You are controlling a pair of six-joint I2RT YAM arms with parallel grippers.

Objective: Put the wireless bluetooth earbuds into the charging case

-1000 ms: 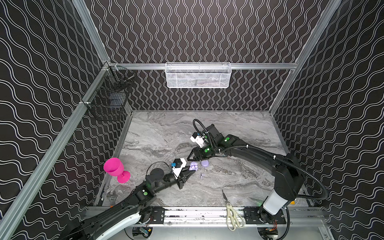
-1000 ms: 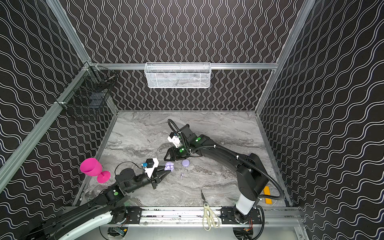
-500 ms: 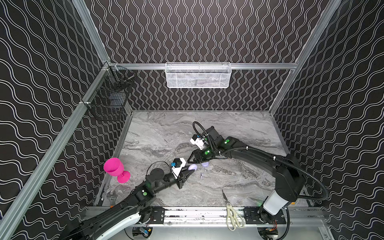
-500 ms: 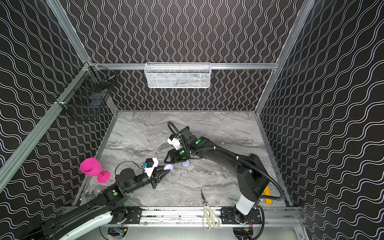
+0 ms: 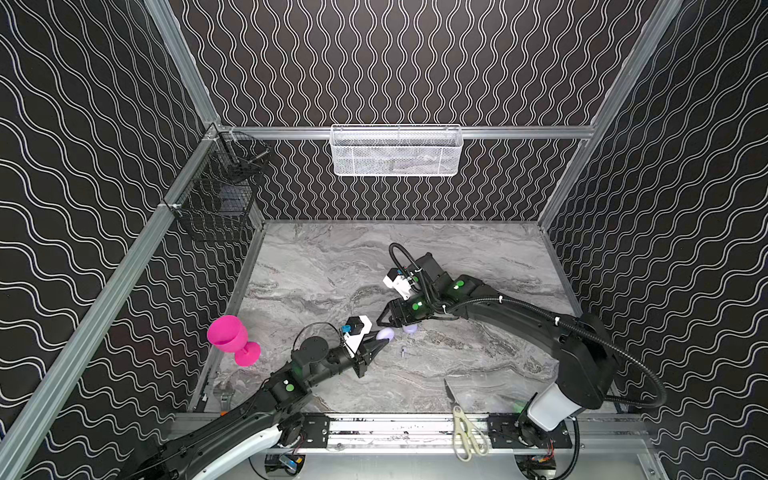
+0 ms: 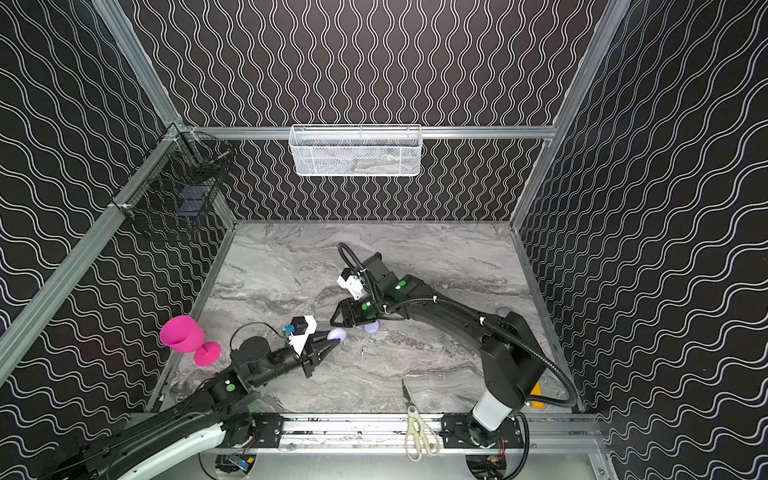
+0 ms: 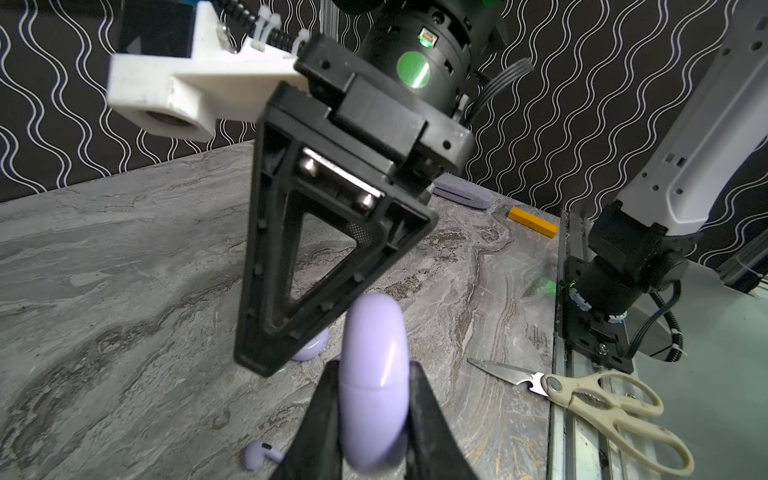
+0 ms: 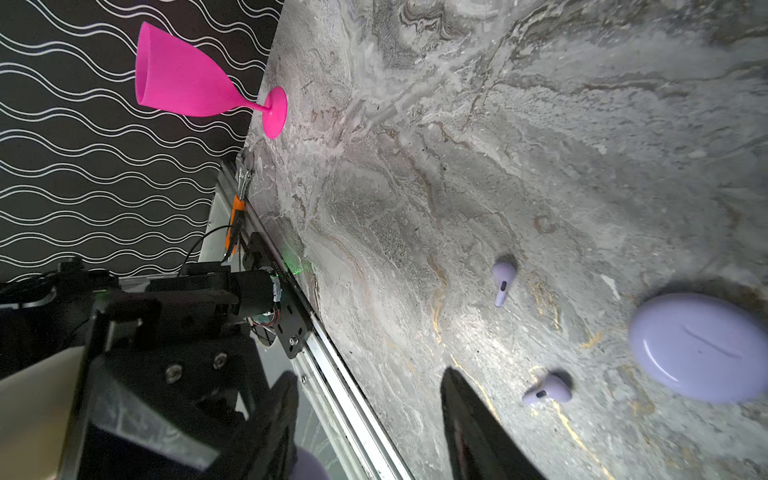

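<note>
Left claw (image 7: pixel 374 368) is clamped on the charging case (image 7: pixel 374 399), and it's a firm pinch: a finger on each broad face, the case standing on edge between them. Look at that case: a smooth, glossy lavender pebble, lid shut, a thin seam running across it. In both top views the case (image 5: pixel 385 333) pokes out just past the left claw's tips.

Right claw (image 8: pixel 369 374) now: jaws apart, nothing gripped between them. It hangs right in front of the left claw, one black triangular finger (image 7: pixel 259 270) almost brushing the held case.

Down on the marble table (image 8: pixel 415 187), the wireless bluetooth earbuds. Two show in the right wrist view. One (image 8: pixel 503 282) lies a little way beyond the right claw's fingertips. The other (image 8: pixel 546 390) is just beside one fingertip, between that finger and a second lavender case (image 8: pixel 702 345), which lies flat with its lid shut. Tiny things, these: pale lavender, rounded head, short stem, a small dark oval mark on each. In the left wrist view one earbud (image 7: pixel 259 453) lies on the marble beneath the left claw, and in a top view it's a pale speck (image 5: pixel 402 351) just past that claw's tips. The second case sits tucked under the right claw in both top views.

A pink goblet (image 5: pixel 230 336) stands well back from the left claw, beside its arm, and scissors (image 5: pixel 465 424) lie at the front rail, well apart from both claws
</note>
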